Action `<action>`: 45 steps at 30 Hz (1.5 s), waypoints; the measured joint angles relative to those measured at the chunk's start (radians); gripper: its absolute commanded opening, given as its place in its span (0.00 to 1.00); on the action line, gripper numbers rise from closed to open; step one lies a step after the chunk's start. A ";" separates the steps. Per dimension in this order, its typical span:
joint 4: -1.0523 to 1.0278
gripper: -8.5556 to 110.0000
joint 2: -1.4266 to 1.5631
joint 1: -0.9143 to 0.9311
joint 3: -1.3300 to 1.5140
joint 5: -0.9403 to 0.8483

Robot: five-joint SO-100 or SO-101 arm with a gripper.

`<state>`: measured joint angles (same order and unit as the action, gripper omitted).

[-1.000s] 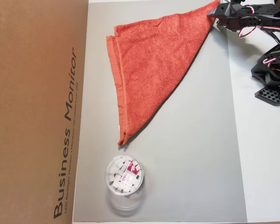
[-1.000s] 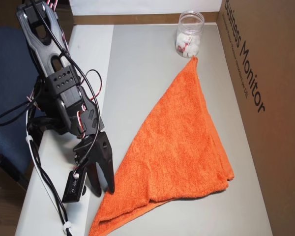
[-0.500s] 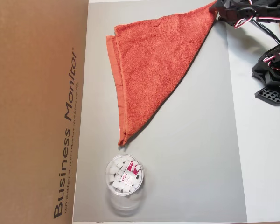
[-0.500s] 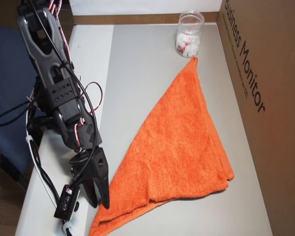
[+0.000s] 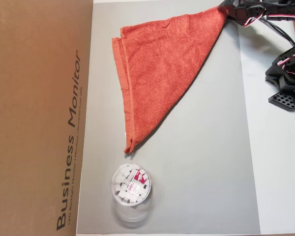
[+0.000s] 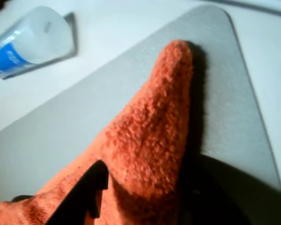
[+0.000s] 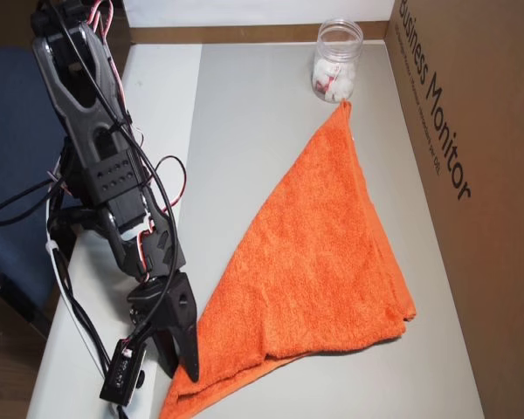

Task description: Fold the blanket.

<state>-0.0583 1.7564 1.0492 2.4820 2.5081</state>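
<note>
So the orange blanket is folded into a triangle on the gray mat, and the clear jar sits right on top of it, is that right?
Not quite. The blanket is folded into a triangle on the gray mat, but the clear jar is not on it. An overhead view shows the jar standing on the mat just past the blanket's pointed tip.

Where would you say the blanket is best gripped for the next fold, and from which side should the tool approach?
Probably at the pointed corner nearest the arm, where the tool already sits. The blanket lies flat as a triangle, and this tip is a narrow bunch of layers the fingers can span, as the wrist view shows. Come from the arm's side, off the cloth, so the pull can carry the tip across towards the jar.
</note>
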 measured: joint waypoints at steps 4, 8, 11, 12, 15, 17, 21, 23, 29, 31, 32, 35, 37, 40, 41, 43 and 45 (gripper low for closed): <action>0.023 0.20 0.000 -0.002 0.000 0.000; 0.023 0.22 0.000 0.015 0.000 0.000; 0.023 0.26 0.000 0.041 0.000 0.000; 0.023 0.26 0.000 0.048 0.000 0.000; 0.025 0.26 -0.018 0.061 -0.003 0.000; 0.032 0.25 -0.038 0.061 -0.017 0.000; 0.034 0.21 -0.077 0.072 -0.052 0.000; 0.034 0.21 -0.092 0.072 -0.063 0.000; 0.034 0.21 -0.097 0.052 -0.066 0.000; 0.034 0.21 -0.097 0.041 -0.066 0.000; 0.034 0.21 -0.097 0.037 -0.066 0.000; 0.034 0.22 -0.097 0.015 -0.066 0.000; 0.034 0.24 -0.097 0.005 -0.066 0.000; 0.044 0.26 -0.097 -0.009 -0.067 0.000; 0.046 0.25 -0.097 -0.012 -0.067 0.000; 0.046 0.24 -0.097 -0.012 -0.069 0.000; 0.040 0.21 -0.097 -0.012 -0.067 0.000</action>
<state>-0.0184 1.6598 1.0370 2.4145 2.5081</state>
